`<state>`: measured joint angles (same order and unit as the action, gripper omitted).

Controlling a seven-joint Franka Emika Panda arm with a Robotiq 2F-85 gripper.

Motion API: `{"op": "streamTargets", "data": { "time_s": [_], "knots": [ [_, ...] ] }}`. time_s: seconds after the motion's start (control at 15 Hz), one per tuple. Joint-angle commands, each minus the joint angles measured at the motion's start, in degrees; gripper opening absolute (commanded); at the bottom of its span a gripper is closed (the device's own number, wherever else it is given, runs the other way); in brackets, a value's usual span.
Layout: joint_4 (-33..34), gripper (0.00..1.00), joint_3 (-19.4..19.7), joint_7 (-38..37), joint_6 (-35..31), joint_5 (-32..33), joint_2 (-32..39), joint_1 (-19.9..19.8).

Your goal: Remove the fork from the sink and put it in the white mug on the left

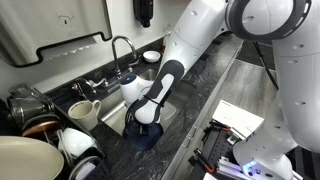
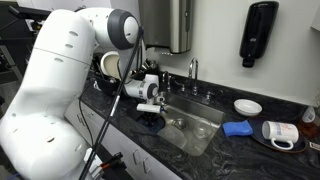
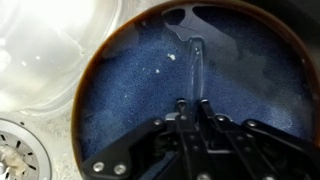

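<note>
The fork (image 3: 195, 58) lies in a dark blue plate with a brown rim (image 3: 120, 110) at the bottom of the sink (image 1: 112, 112). My gripper (image 3: 192, 103) is down over the plate, and its fingertips are closed on the fork's handle. In both exterior views the gripper (image 1: 146, 118) (image 2: 150, 108) reaches down into the near end of the sink (image 2: 200, 128), over the dark plate (image 1: 146, 138). The cream-white mug (image 1: 85, 112) stands on the counter to the left of the sink, handle towards the sink. The fork itself does not show in the exterior views.
The chrome faucet (image 1: 122, 48) (image 2: 193, 70) rises behind the sink. A drain (image 3: 15, 150) and a clear bowl (image 3: 50, 45) lie beside the plate. Stacked dishes (image 1: 40, 130) crowd the left. A small white bowl (image 2: 248, 106), a blue sponge (image 2: 238, 128) and a large white cup (image 2: 280, 132) sit on the counter.
</note>
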<state>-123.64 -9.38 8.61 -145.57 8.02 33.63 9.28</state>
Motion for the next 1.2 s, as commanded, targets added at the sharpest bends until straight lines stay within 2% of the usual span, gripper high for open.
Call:
{"op": "streamTargets", "data": {
  "time_s": [0.0,0.4,0.73,1.13],
  "knots": [
    [-6.2,0.04,0.4,-3.4,-0.2,-0.9,-5.7,0.6],
    [-11.2,0.04,1.3,-6.6,-1.6,0.0,-11.1,0.3],
    [-10.8,0.04,3.2,-5.1,-5.0,2.2,-13.0,-0.2],
    [-9.6,0.04,3.7,-3.6,-1.0,2.6,-17.5,-0.8]
  ]
}}
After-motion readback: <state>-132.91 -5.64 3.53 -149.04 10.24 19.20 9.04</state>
